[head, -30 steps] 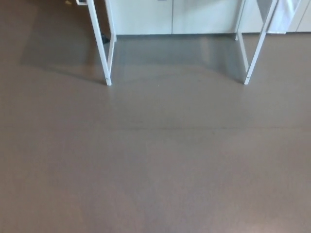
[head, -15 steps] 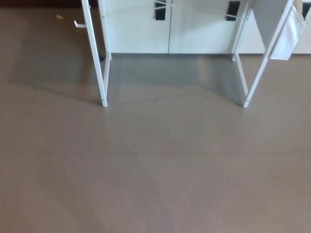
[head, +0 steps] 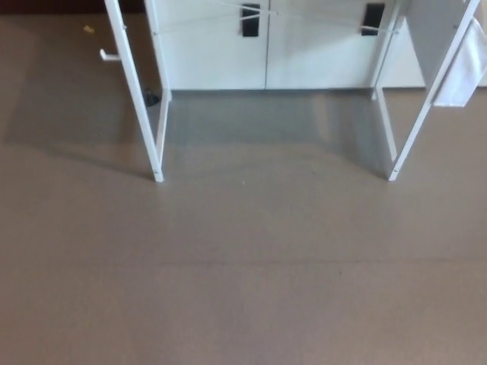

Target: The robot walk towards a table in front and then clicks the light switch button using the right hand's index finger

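Only the lower part of a white table shows in the head view. Its front left leg slants down to the floor at the left, and its front right leg does the same at the right. The tabletop and the light switch button are out of the picture. Neither of my hands shows.
White cabinet doors with two black handles stand behind the table. A white cloth hangs at the right leg. A small yellow scrap lies on the brown floor at the far left.
The whole picture has shifted: the table legs sit lower and wider apart in the frame, and the cabinet handles have come into view. The camera has moved closer to the table.
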